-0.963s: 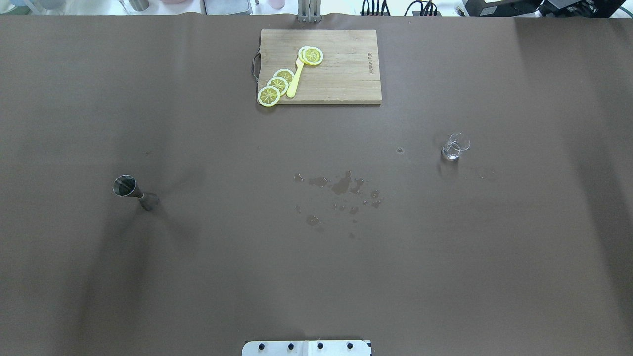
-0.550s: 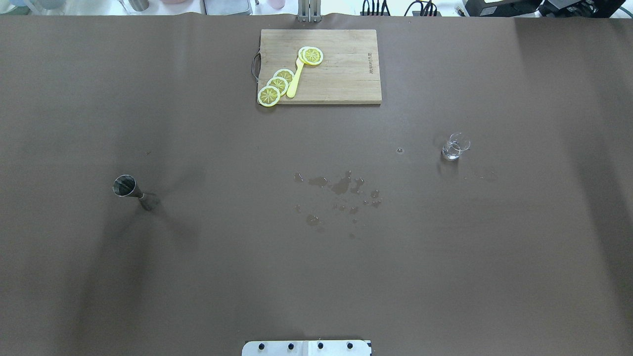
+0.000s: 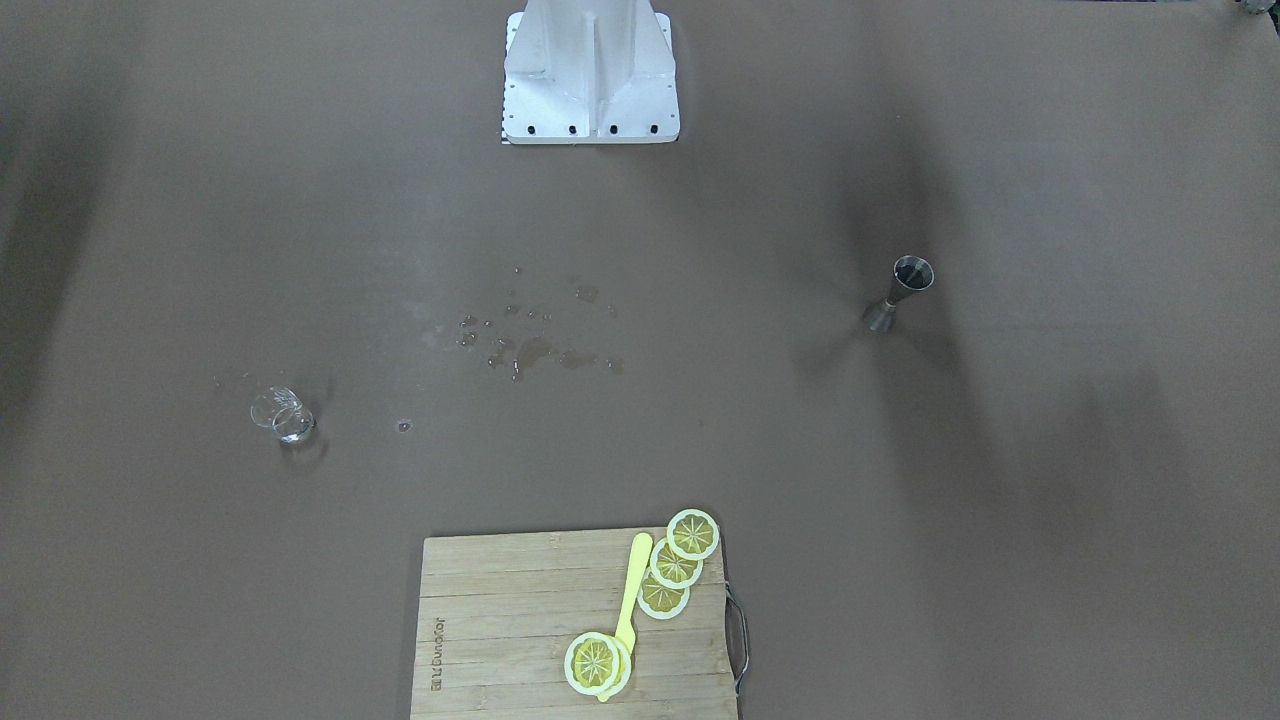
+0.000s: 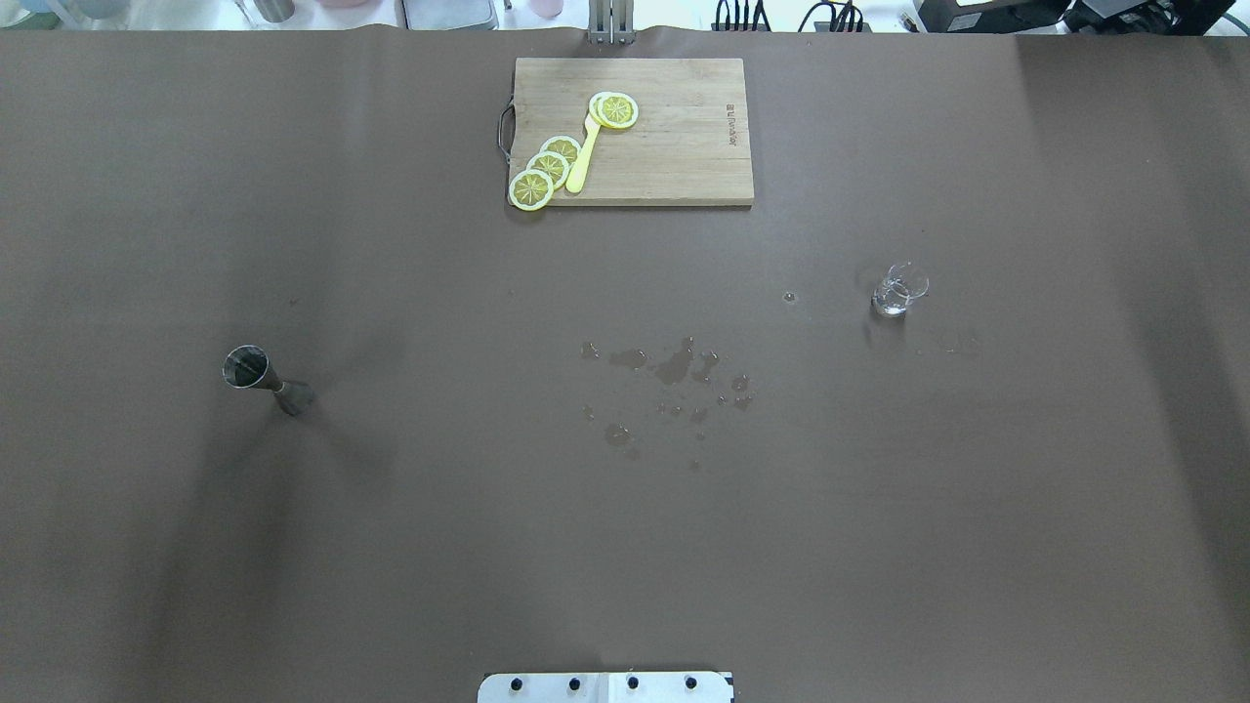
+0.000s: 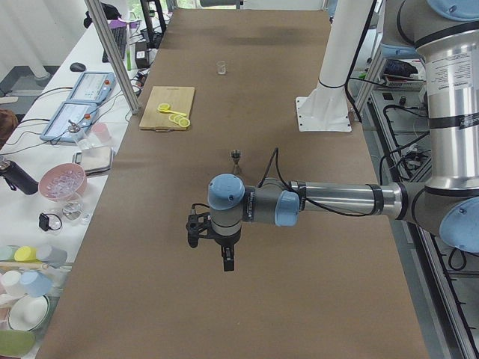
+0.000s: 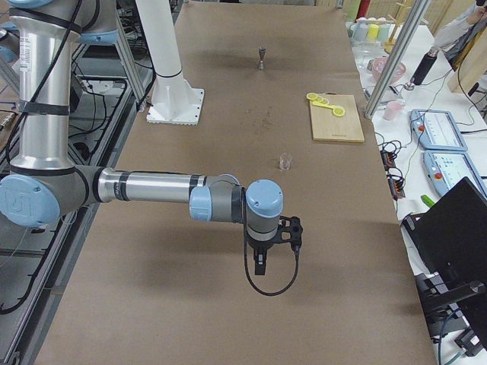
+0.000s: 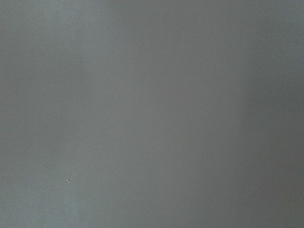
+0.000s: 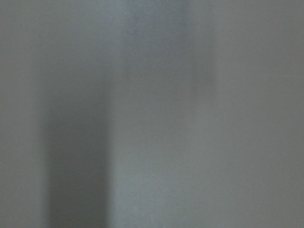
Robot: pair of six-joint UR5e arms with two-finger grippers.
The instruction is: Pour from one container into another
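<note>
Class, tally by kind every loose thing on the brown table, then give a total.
Glass cup: 1
Jigger: 1
Cutting board: 1
Yellow utensil: 1
Lemon slices: 4 plainly, perhaps a fifth tucked under one
Total: 8, or 9 with the doubtful slice

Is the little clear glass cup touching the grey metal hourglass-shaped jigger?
Apart. The overhead view shows the clear glass cup far from the grey metal jigger, with brown table between.

The brown-covered surface (image 4: 625, 547) bears a rectangular pale wooden cutting board (image 4: 684, 156), with, on the robot's side of that board, a scatter of wet spots (image 4: 674, 369) straight out from it, a small clear glass cup (image 4: 898, 290) upright off to its right and a small grey hourglass-shaped steel jigger (image 4: 264, 379) upright well off to its left.
</note>
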